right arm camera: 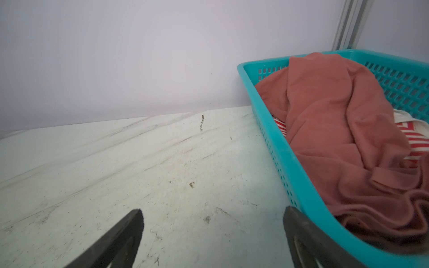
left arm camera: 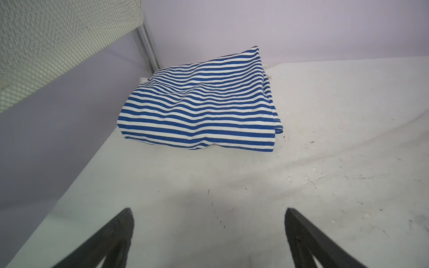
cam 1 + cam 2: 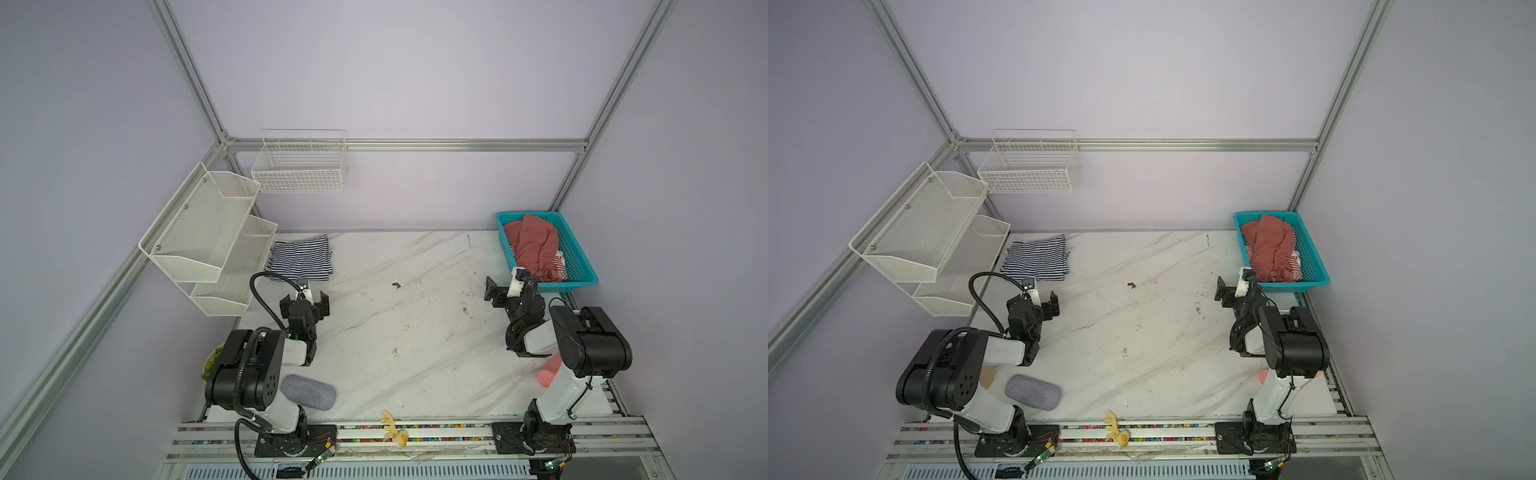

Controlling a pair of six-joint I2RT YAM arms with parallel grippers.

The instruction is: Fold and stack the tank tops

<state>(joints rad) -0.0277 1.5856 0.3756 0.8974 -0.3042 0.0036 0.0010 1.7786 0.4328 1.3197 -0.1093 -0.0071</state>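
Observation:
A folded navy-and-white striped tank top (image 3: 301, 257) (image 3: 1037, 257) lies at the table's back left corner, against the wall; in the left wrist view the tank top (image 2: 202, 109) is a neat thick pile with a bit of white showing under its far edge. My left gripper (image 3: 305, 301) (image 3: 1034, 302) (image 2: 209, 211) hovers just in front of it, open and empty, clear of the cloth. My right gripper (image 3: 510, 286) (image 3: 1239, 289) (image 1: 212, 212) is open and empty beside the near left corner of the teal basket (image 3: 557, 284) (image 1: 274, 130).
The basket holds a crumpled rust-red cloth (image 3: 536, 249) (image 1: 336, 130) over a red-and-white striped cloth (image 1: 415, 139). White mesh shelves (image 3: 208, 232) overhang the left edge; a wire basket (image 3: 301, 166) hangs on the back wall. A grey pouch (image 3: 308, 391) and a yellow toy (image 3: 395, 428) lie near the front.

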